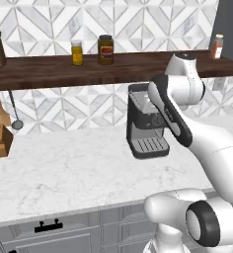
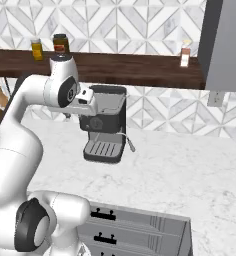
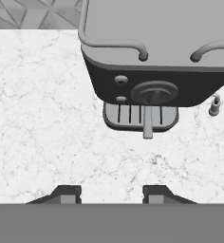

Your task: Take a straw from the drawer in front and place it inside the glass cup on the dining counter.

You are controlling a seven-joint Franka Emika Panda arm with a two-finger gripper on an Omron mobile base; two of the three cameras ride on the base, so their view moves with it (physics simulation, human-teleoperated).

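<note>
While apart, the gripper [image 3: 111, 193] holds nothing.

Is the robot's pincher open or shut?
Open. In the hand view the gripper shows two finger tips standing apart, with bare marble counter between them and nothing held.

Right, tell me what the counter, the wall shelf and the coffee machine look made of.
Counter: looks like polished white marble, going by the faint grey veins. Wall shelf: dark brown wood, matte, faint grain. Coffee machine: dark body, probably plastic, with a grey metal-looking slotted drip tray; the rendering leaves it open.
</note>
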